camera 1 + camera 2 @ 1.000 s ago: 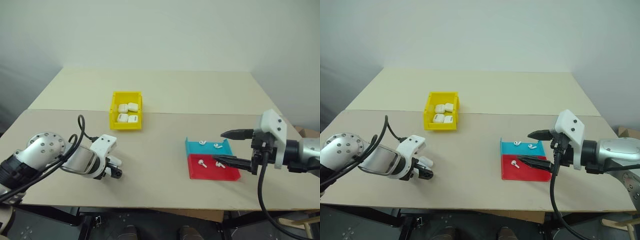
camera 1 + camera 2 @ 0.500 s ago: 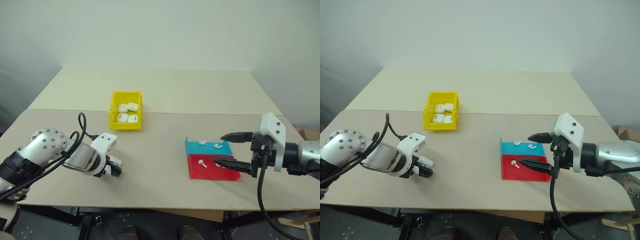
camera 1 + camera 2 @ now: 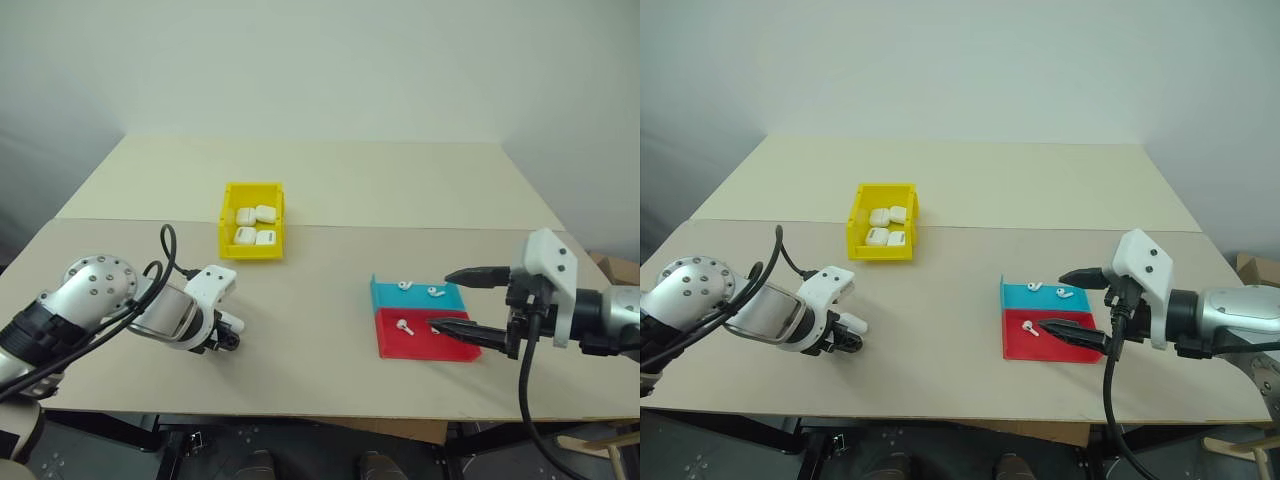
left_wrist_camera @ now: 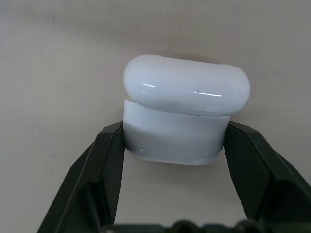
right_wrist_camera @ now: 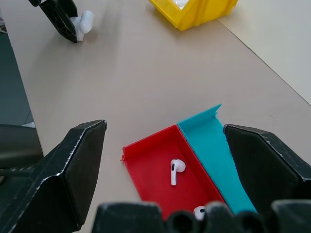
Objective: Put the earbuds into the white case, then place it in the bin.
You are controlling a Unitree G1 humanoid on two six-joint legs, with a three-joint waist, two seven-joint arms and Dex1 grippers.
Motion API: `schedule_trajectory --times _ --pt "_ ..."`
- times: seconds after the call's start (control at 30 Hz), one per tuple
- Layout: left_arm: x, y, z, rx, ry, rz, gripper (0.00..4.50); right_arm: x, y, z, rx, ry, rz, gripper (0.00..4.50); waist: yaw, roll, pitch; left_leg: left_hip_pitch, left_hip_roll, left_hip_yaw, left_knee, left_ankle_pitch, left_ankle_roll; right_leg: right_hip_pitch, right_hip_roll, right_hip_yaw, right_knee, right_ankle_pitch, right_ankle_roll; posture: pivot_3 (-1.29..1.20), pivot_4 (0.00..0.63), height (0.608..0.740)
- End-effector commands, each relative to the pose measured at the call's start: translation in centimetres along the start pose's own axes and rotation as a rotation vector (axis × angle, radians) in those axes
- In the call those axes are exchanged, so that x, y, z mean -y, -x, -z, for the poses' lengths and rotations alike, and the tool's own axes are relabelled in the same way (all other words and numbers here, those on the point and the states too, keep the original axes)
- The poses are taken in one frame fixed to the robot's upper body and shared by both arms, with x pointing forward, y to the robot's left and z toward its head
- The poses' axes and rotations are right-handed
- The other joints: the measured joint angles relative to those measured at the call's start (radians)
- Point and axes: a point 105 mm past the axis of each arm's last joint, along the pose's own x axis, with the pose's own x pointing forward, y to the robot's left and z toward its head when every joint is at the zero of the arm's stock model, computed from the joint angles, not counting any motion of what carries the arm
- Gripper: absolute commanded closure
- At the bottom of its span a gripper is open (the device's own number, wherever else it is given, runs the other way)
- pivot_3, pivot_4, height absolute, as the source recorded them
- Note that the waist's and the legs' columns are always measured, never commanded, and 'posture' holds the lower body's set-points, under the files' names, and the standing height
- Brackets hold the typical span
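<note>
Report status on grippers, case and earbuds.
Left gripper shut on white case. Right gripper open above tray. Earbuds uncollected. Nothing blocking.

**Two Grippers Over the Table**

The left gripper (image 3: 228,337) pinched a white case (image 3: 231,326) low on the table (image 3: 330,180). The right gripper (image 3: 458,301) hung open by the blue-and-red tray (image 3: 395,343). White cases sat in the yellow bin (image 3: 229,215).

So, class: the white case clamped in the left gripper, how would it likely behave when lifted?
The white case looks hard and glossy, so it probably stays rigid but could slip between the left gripper fingers. Its lid sits slightly ajar, so it may flip open. Its rounded corners suggest it might tip if set down carelessly.
</note>
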Motion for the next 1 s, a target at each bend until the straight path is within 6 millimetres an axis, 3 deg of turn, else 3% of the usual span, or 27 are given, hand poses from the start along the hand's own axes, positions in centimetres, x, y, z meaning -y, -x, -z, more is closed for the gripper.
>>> schedule_trajectory --times 0.03,0.2,0.3,0.43,0.53,0.7,0.87,1.0 --pt "-0.3 0.9 -0.4 0.042 -0.001 -0.016 1.69 -0.1 0.4 -1.0 0.025 0.047 0.01 0.0 0.0 0.0 0.0 0.0 0.0 0.0 0.0 0.0 0.0 0.0 0.0 0.0 0.0 0.0 0.0 0.0 0.15 0.74" --pt "-0.4 5.0 -2.3 0.296 -0.044 -0.036 1.69 0.2 0.1 -1.0 0.054 0.058 0.016 0.0 -0.005 -0.001 0.001 -0.001 0.0 0.0 -0.001 0.0 0.0 -0.002 0.0 0.0 0.0 0.0 0.0 0.0 0.15 0.74" --pt "-0.7 7.4 -3.8 0.552 -0.084 -0.058 1.69 0.3 -0.4 -1.1 0.085 0.069 0.011 0.0 -0.005 -0.001 0.0 -0.001 0.0 0.001 -0.001 0.0 -0.001 -0.001 0.0 0.0 0.0 0.0 0.0 0.0 0.15 0.74" --pt "-1.1 8.5 -4.8 0.798 -0.101 -0.018 1.69 0.6 -1.0 -1.2 0.115 0.09 0.008 0.0 -0.002 0.0 0.0 0.001 0.0 0.001 -0.003 0.003 -0.005 -0.001 0.0 0.0 -0.001 0.0 -0.001 0.0 0.15 0.74" --pt "0.3 9.6 -5.5 1.011 -0.186 0.122 1.69 0.8 -1.3 -1.5 0.133 0.112 0.01 0.0 0.002 0.0 0.0 0.001 0.0 0.001 -0.003 0.003 -0.005 0.0 0.0 -0.001 -0.001 0.001 -0.001 0.0 0.15 0.74" --pt "2.4 10.7 -6.1 1.193 -0.294 0.471 1.69 0.8 -1.6 -1.8 0.14 0.156 -0.003 0.0 0.003 0.0 0.0 -0.001 0.0 0.001 -0.003 0.003 -0.005 0.0 0.0 -0.001 -0.003 0.001 -0.001 0.0 0.15 0.74" --pt "3.1 10.9 -7.7 1.26 -0.355 0.665 1.69 0.8 -1.9 -1.9 0.148 0.182 -0.002 0.0 -0.002 0.0 0.0 -0.001 0.0 0.0 -0.003 0.003 -0.004 0.0 0.0 -0.001 -0.002 0.001 -0.001 0.0 0.15 0.74" --pt "4.4 11.6 -7.8 1.337 -0.473 0.828 1.69 1.0 -1.7 -1.7 0.119 0.207 -0.009 0.0 -0.007 0.0 0.0 -0.001 0.0 0.0 -0.003 0.003 -0.004 0.0 0.0 -0.001 -0.002 0.001 0.0 0.0 0.15 0.74"
